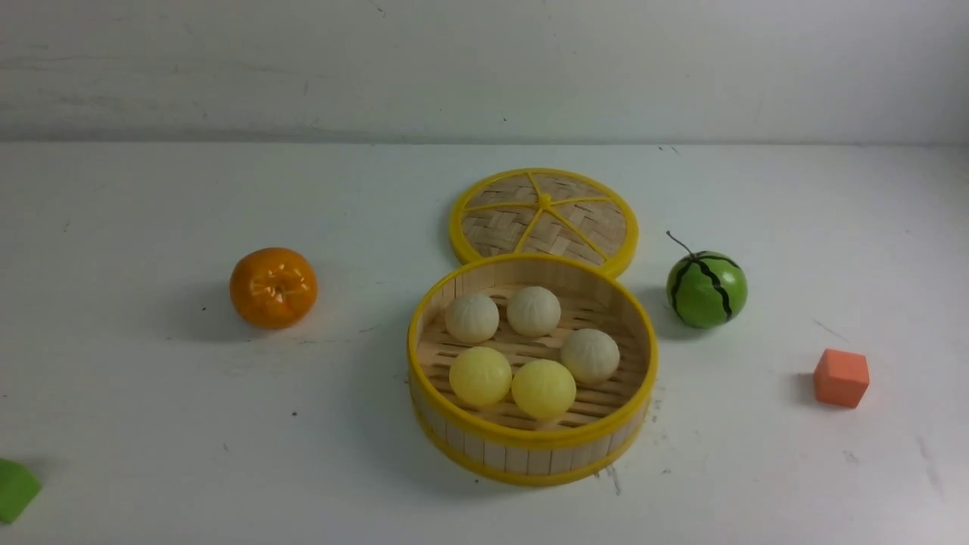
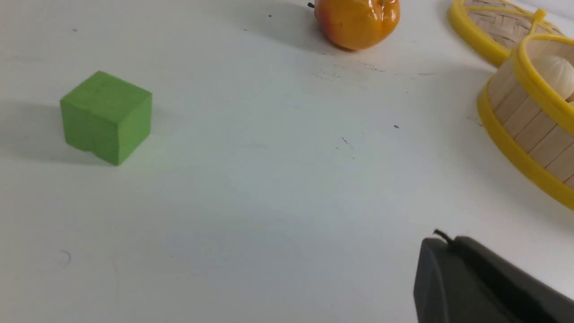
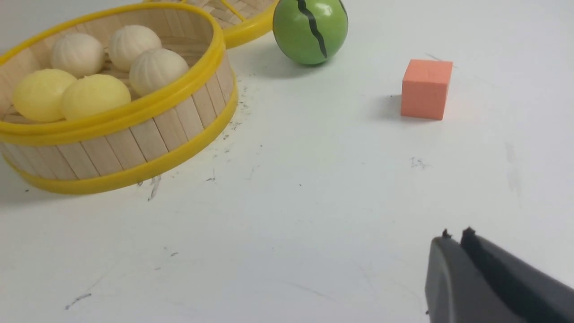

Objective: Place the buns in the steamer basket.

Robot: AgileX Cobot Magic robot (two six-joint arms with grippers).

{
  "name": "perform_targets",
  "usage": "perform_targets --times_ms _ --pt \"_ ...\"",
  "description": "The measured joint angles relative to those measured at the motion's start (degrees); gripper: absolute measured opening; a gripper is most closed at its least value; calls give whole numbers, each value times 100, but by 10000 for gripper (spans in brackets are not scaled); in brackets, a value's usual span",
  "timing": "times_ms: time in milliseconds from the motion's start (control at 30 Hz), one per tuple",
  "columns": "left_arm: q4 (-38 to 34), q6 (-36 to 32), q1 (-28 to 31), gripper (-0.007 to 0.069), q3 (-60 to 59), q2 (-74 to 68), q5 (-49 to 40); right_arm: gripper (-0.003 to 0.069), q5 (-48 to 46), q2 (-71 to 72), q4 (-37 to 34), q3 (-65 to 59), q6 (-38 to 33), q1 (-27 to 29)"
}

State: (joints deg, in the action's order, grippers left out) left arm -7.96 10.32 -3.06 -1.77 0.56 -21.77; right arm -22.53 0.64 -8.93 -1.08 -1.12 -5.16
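White table (image 1: pixel 151 424), scuffed and speckled with dark marks, under a pale blank wall (image 1: pixel 484 68).

Left claw (image 2: pixel 441 237): closed, dark fingers pressed together, nothing between them, hanging over bare table. Ahead of it and off to its left, well apart, a green cube (image 2: pixel 106 116). Farther ahead, a glossy orange (image 2: pixel 356 22). Off to its right, the steamer basket (image 2: pixel 524 130), only part of the slatted wall and yellow rims in that view, one pleated bun peeking over the rim.

Right claw (image 3: pixel 456 235): all but closed, just a hairline slit between the two tips, gripping nothing, likewise above bare table. Ahead of it, apart, an orange-pink cube (image 3: pixel 426 89). Beyond that and to its left, a green striped watermelon ball (image 3: pixel 310 29). Further to its left, the steamer basket again, near but not touching.

Neither claw visible from the front.

Buns (image 1: pixel 534 310): all five inside the steamer basket, on the slotted floor. Three cream-white pleated ones on the far side from both claws, two pale yellow ones side by side on the near side, touching or nearly so.

Flat woven lid (image 1: pixel 545 216) lying on the table just behind the basket, its edge meeting the basket's far rim. Orange and watermelon ball flanking the basket, each apart from it.
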Motion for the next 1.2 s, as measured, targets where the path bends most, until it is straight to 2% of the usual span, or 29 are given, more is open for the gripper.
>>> perform_targets --times_ms 1200 --pt "-6 0 0 -13 1 0 21 76 0 0 0 0 0 0"
